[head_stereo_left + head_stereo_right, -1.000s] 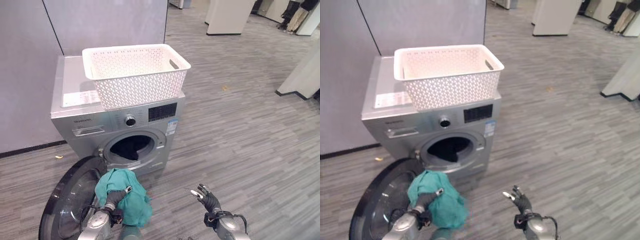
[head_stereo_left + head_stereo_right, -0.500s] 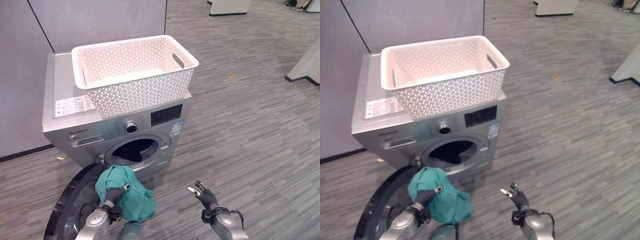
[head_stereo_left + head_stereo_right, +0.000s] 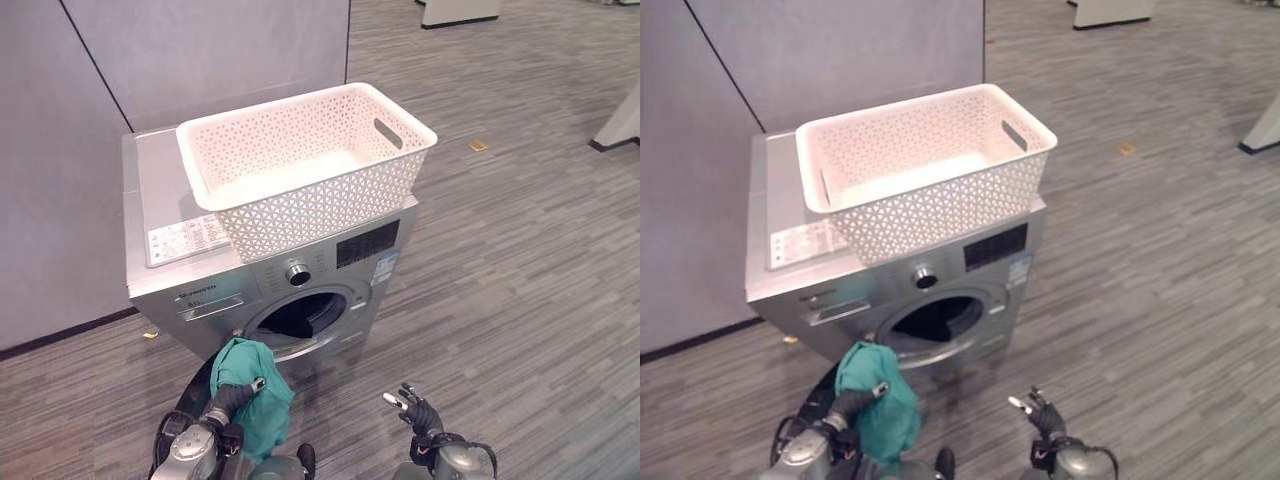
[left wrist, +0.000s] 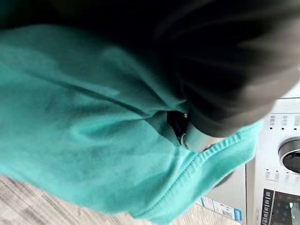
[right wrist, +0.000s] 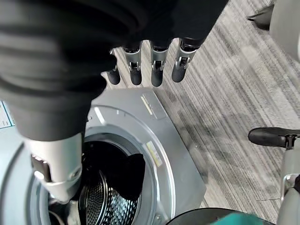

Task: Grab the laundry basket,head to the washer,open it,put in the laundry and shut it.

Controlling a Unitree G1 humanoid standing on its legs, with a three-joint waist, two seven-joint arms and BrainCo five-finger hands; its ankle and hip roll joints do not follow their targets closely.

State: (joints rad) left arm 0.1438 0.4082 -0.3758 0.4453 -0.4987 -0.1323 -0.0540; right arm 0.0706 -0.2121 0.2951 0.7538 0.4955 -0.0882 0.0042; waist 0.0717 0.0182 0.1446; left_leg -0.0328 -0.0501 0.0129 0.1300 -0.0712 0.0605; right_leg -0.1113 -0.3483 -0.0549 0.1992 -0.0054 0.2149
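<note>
One teal cotton garment (image 3: 247, 392), bunched in our left hand (image 3: 232, 397) near the silver front-loading washer's (image 3: 190, 290) open drum (ready for loading); right hand (image 3: 413, 409) spread, empty; white perforated plastic basket (image 3: 310, 170) parked on top.

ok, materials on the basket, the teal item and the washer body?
White perforated laundry basket: looks like rigid moulded plastic, matt, with a regular punched lattice and cut-out handles. Teal garment in the left robot hand: soft knit cloth, going by its folds and stitched hem. Silver front-loading washing machine: probably painted sheet metal, with a satin sheen.
</note>
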